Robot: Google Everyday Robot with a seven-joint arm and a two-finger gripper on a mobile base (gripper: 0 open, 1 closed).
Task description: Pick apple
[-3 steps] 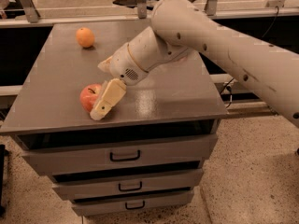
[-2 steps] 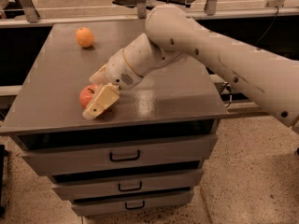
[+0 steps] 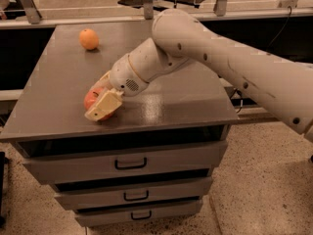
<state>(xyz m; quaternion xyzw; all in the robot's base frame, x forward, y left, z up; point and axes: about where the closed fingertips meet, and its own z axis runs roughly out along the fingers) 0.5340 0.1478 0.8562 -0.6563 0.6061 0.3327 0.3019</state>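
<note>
Grasping step: the pincer sits at the apple on the desk; I cannot tell its grip. Next: clamp firmly, then lift.

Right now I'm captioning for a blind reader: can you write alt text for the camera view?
The end effector partly hides a red apple near the front left of a grey cabinet top; a smaller orange fruit lies at the back left.

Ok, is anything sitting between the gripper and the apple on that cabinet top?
Nothing visible does. The gripper is right at the apple, near the front left edge of the cabinet top. The orange fruit sits apart at the back left, well out of the way.
</note>
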